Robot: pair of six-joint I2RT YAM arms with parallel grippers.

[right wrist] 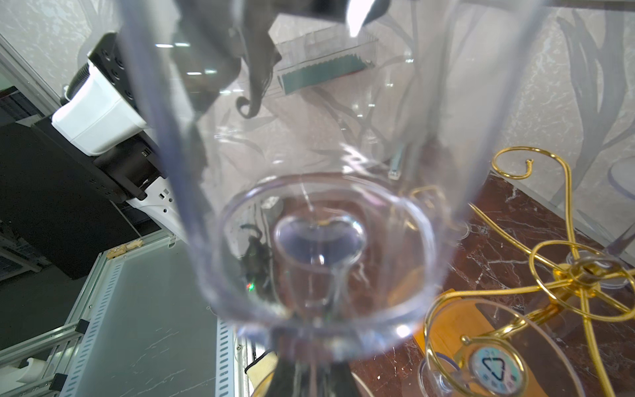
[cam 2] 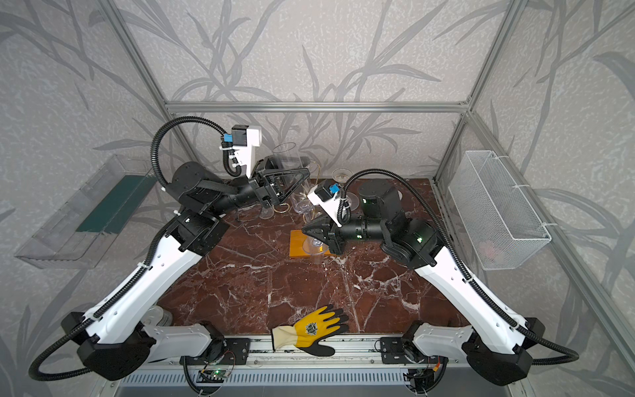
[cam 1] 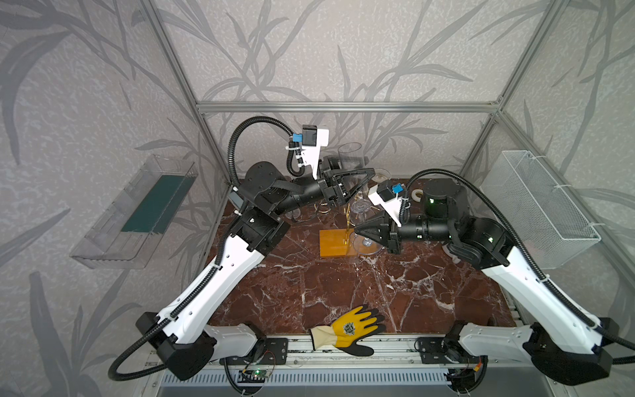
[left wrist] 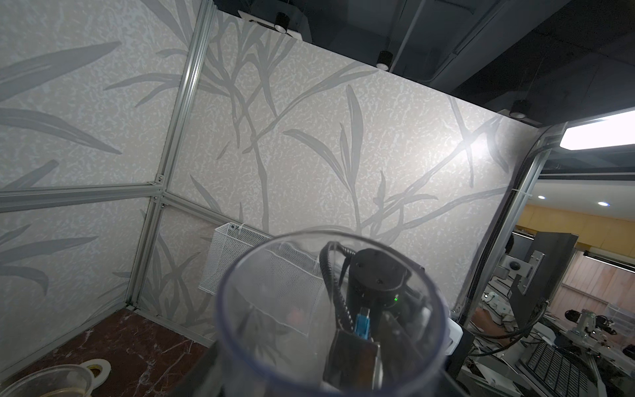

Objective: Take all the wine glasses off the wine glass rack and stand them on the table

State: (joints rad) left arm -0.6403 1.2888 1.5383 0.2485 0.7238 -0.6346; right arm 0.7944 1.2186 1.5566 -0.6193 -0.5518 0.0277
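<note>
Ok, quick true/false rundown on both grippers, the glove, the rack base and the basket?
1. The right gripper is shut on a wine glass at its stem. True.
2. The left gripper is empty. False: it holds a clear glass raised near the back wall.
3. The glove lies at the front edge of the table. True.
4. The rack base is green. False: it is yellow-orange.
5. The basket hangs on the left wall. False: it hangs on the right wall in both top views.
</note>
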